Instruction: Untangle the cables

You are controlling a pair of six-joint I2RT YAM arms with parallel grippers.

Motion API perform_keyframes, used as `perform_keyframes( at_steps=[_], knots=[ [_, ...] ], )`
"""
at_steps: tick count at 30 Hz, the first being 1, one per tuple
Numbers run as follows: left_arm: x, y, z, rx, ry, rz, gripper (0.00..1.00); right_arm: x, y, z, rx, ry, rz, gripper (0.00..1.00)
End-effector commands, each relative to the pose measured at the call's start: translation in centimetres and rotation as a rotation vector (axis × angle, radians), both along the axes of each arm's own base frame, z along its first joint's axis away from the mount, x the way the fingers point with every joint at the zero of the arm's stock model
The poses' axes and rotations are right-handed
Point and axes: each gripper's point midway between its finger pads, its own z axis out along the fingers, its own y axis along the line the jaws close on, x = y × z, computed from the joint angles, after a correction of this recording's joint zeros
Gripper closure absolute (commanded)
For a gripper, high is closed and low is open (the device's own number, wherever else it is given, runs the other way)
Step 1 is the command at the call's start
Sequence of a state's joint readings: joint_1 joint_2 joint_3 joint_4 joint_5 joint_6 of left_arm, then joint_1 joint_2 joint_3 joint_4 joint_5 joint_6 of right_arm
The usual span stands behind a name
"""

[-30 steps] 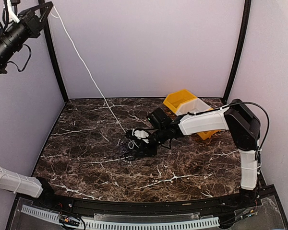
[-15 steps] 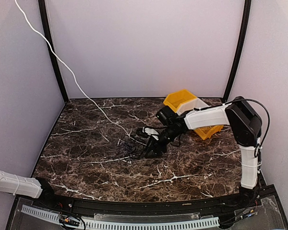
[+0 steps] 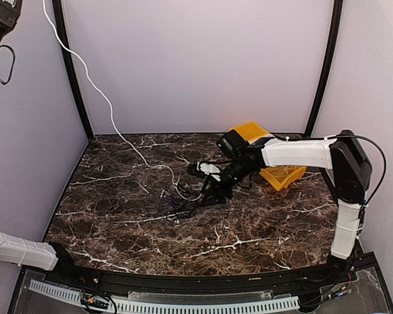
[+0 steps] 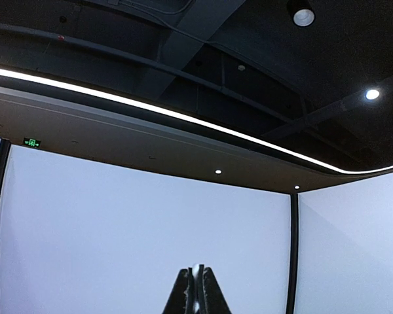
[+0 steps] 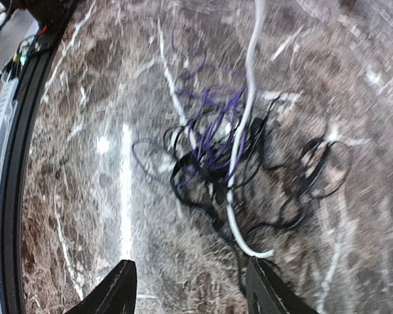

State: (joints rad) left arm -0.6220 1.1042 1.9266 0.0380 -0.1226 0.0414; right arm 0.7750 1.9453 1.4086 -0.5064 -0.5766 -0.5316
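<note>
- Fingers (image 4: 183,294) of the left gripper (image 4: 196,271) pinched tight on the white cable (image 5: 249,65), high over the desk's left side.
- Black cables (image 3: 180,204) lie clumped mid-desk, white one running in.
- Right gripper (image 5: 190,261) hangs part open just above them.

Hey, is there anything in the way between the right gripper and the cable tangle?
Yes, the white cable. The open right gripper faces the tangle with the white cable's end between them. The white cable runs through the tangle itself.
</note>
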Motion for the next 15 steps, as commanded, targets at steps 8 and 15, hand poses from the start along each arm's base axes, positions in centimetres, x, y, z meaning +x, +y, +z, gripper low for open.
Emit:
perform_keyframes(
  at_steps=[8, 15],
  knots=[
    [3.6, -3.9, -8.6, 0.046, 0.203, -0.141, 1.0, 2.1, 5.7, 12.2, 0.185, -0.31, 0.052, 0.42],
    [3.9, -4.6, -10.0, 0.052, 0.242, -0.18, 1.0, 1.1, 12.2, 14.5, 0.317, -0.35, 0.094, 0.36]
  ],
)
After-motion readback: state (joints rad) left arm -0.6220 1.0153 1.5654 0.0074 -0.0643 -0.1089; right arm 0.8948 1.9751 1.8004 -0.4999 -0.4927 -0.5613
